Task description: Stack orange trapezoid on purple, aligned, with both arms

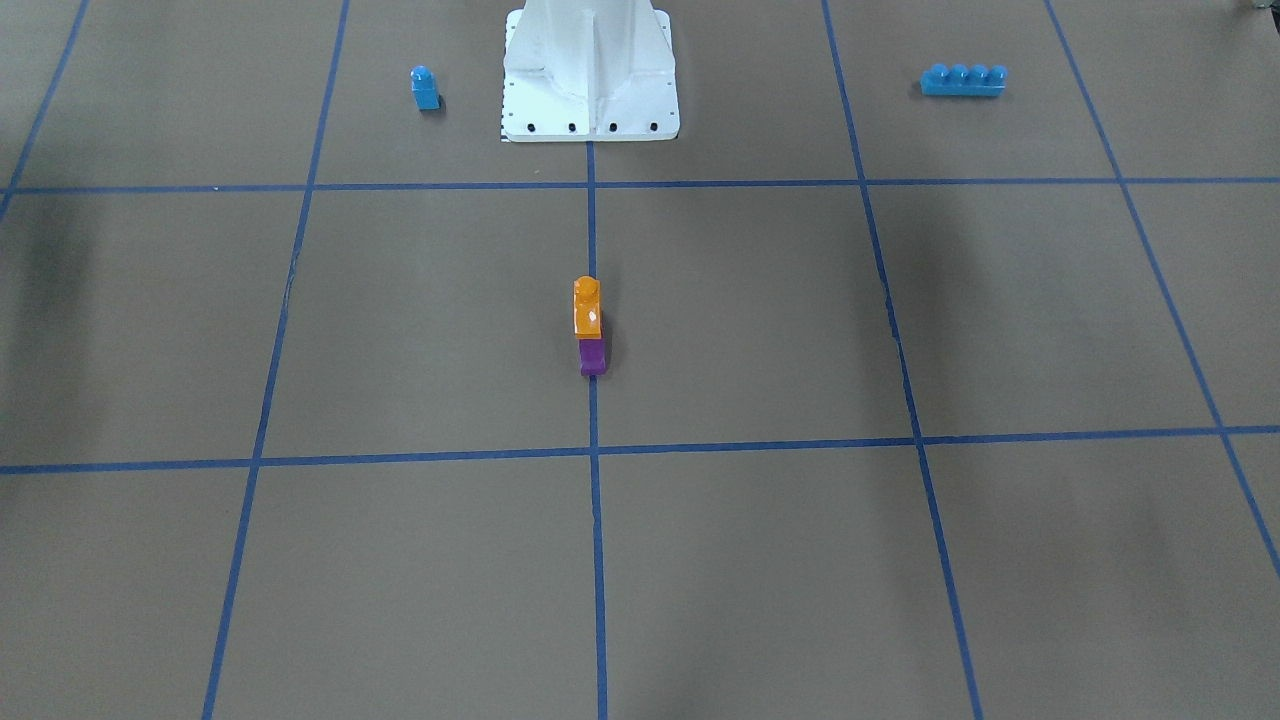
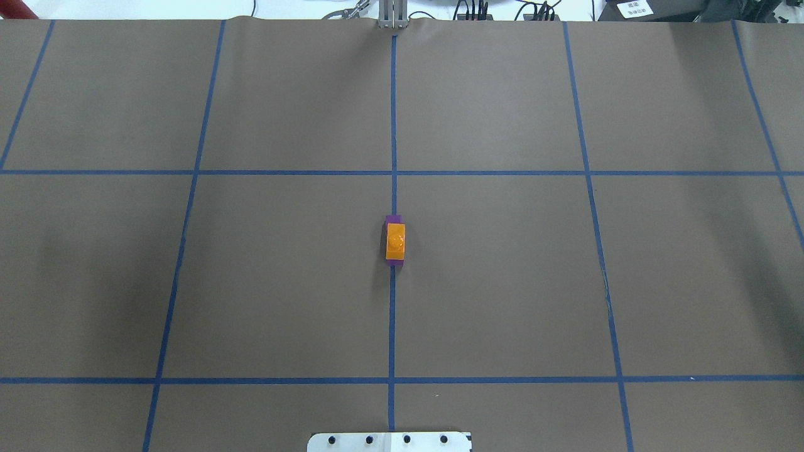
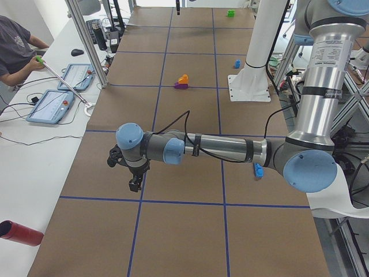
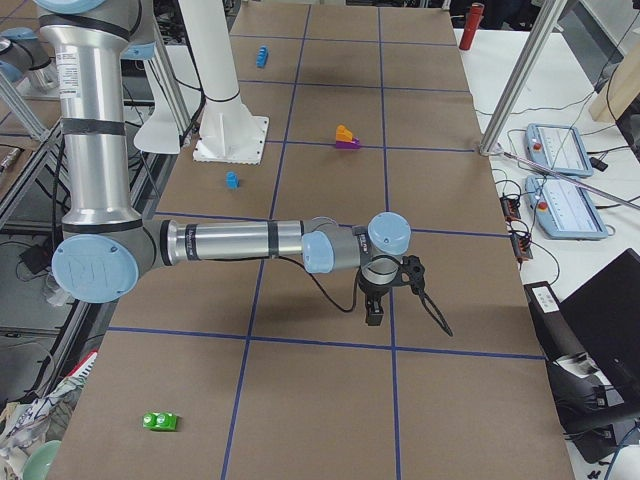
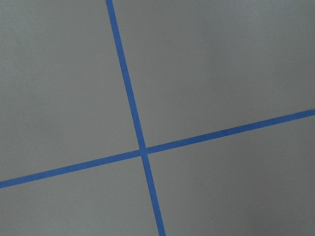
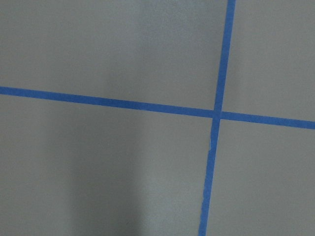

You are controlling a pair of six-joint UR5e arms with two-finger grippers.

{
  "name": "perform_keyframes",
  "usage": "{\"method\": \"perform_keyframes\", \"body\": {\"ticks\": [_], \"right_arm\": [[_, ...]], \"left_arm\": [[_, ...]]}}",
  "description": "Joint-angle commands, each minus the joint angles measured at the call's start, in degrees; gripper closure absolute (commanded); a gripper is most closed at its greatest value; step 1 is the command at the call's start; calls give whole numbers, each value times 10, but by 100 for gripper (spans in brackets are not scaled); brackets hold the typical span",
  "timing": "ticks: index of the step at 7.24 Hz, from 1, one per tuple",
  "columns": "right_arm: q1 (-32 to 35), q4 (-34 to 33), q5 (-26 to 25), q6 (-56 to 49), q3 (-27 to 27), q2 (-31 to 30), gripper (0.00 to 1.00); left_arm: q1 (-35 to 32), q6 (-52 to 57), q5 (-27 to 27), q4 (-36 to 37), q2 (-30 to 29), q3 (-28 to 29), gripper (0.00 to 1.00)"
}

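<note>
The orange trapezoid (image 1: 588, 306) sits on top of the purple block (image 1: 593, 357) at the table's middle, on the centre tape line. From overhead the orange trapezoid (image 2: 395, 242) covers most of the purple block (image 2: 392, 220), whose edges show at both ends. The stack also shows far off in both side views, the orange trapezoid (image 3: 183, 78) on the purple block (image 3: 181, 86). My left gripper (image 3: 135, 183) hangs over the table's left end and my right gripper (image 4: 374, 315) over the right end, both far from the stack. I cannot tell whether they are open or shut.
A small blue single-stud block (image 1: 425, 88) and a long blue four-stud brick (image 1: 963, 79) stand either side of the white base mount (image 1: 588, 75). A green block (image 4: 159, 421) lies at the right end. An operator (image 3: 14, 49) and tablets (image 3: 51, 106) are at a side bench.
</note>
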Motion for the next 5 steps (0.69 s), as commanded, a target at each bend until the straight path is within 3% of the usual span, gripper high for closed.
{"method": "perform_keyframes", "body": {"ticks": [1,5], "right_arm": [[0,0,0,0,1,0,0],[0,0,0,0,4,0,0]], "left_arm": [[0,0,1,0,0,0,0],[0,0,1,1,0,-12,0]]}}
